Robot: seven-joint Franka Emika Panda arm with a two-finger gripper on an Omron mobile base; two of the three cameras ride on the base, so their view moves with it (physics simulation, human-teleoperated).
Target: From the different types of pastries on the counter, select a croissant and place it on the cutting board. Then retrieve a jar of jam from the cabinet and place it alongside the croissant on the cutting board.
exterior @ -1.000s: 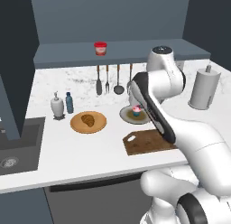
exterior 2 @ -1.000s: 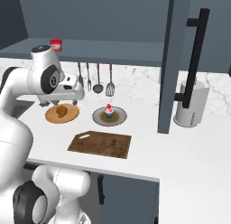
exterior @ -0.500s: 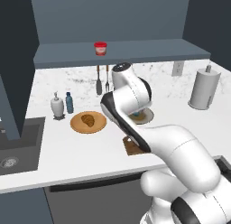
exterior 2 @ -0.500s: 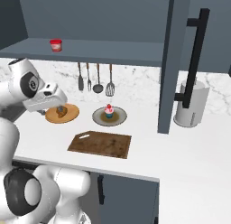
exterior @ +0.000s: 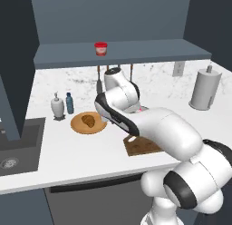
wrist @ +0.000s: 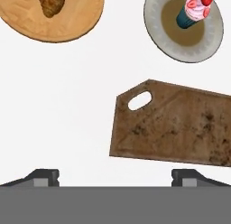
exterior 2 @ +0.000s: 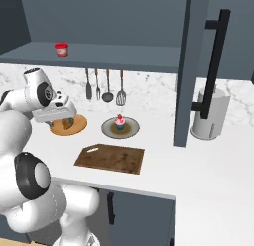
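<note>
the two-finger gripper (wrist: 115,175) hangs above the white marbled counter (wrist: 67,105), jaws spread wide and empty. the small golden-brown croissant (wrist: 50,2) lies on a round tan wooden plate (wrist: 27,20), apart from the dark brown rectangular cutting board (wrist: 180,126).

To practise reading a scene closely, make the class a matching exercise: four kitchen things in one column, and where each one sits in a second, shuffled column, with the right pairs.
Things
1. croissant
2. cupcake
3. jar of jam
4. cutting board

Places
A. on the cabinet's shelf ledge
B. flat on the white counter, nothing on it
C. on the round tan wooden plate
D. on the grey plate

Pairs: 1-C, 2-D, 3-A, 4-B
</note>
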